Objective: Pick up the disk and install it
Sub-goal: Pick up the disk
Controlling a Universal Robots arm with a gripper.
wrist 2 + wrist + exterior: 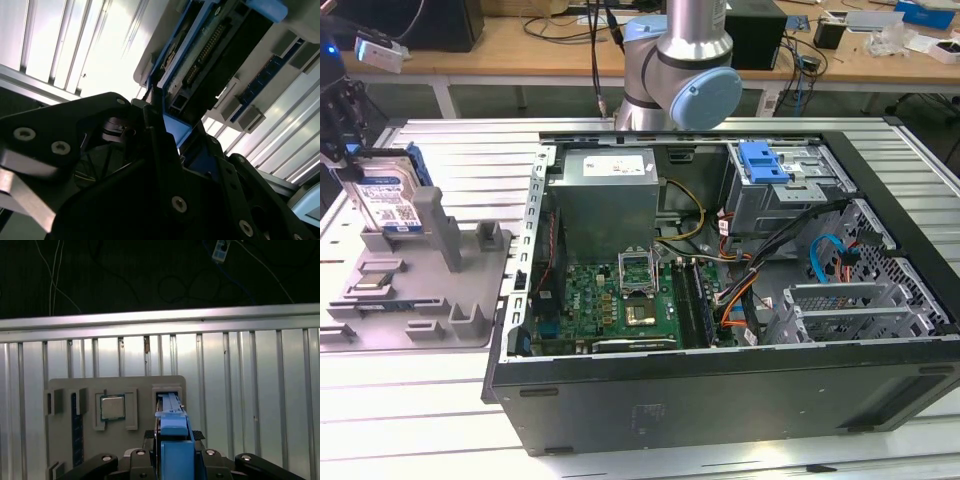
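Observation:
The disk (390,200) is a silver drive with a white-and-blue label in a blue carrier rail. It stands on edge in a slot of the grey fixture (430,300), at the exterior view's left. My gripper (342,140) is at the disk's upper edge. In the first wrist view the black fingers (149,436) press both sides of the blue rail of the disk (172,412), so the gripper (173,436) is shut on it. The second wrist view shows the disk (210,45) from its connector side, with the gripper (167,125) clamped on the rail.
The open computer case (910,390) lies at the exterior view's right, with a motherboard (620,300), a power supply (610,195) and a blue drive-bay bracket (765,160). The fixture also holds a processor (113,407). The arm's base and shoulder stand behind the case.

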